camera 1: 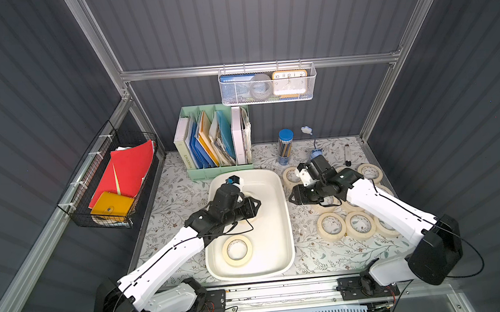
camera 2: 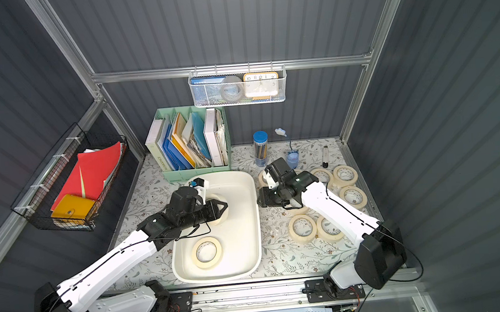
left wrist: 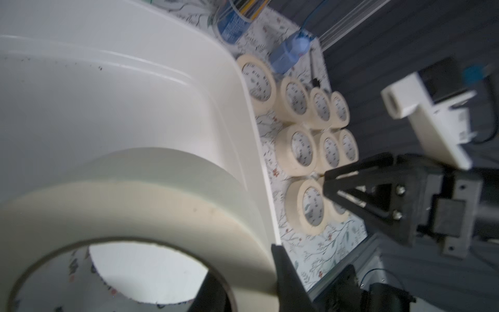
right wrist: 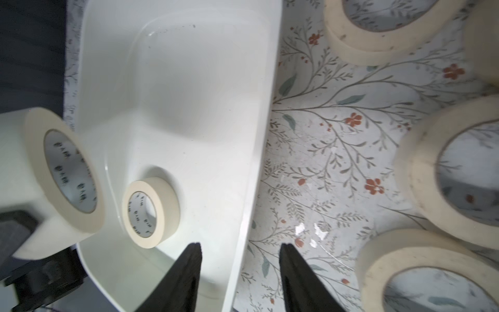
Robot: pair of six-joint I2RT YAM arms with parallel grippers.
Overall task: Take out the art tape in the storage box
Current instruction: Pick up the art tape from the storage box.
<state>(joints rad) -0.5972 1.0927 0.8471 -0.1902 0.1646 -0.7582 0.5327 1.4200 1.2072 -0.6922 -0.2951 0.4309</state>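
The cream-white storage box (camera 1: 288,220) sits mid-table. Inside it, my left gripper (camera 1: 255,206) is shut on one art tape roll (left wrist: 162,205), one finger (left wrist: 213,291) inside the ring and the other outside. In the right wrist view this held roll (right wrist: 62,173) is tilted on edge above the box floor. Another roll (camera 1: 237,251) lies flat in the near part of the box. My right gripper (right wrist: 240,248) is open and empty, its fingers straddling the box's right rim (right wrist: 259,162). Several more rolls (camera 1: 331,226) lie on the table to the right of the box.
A mint-green file holder (camera 1: 214,141) stands behind the box. A blue-capped pencil tube (camera 1: 285,146), a small blue bottle (camera 1: 316,153) and a marker (camera 1: 347,155) are at the back right. A black wire basket (camera 1: 109,184) hangs on the left wall, a white mesh basket (camera 1: 268,84) on the back rail.
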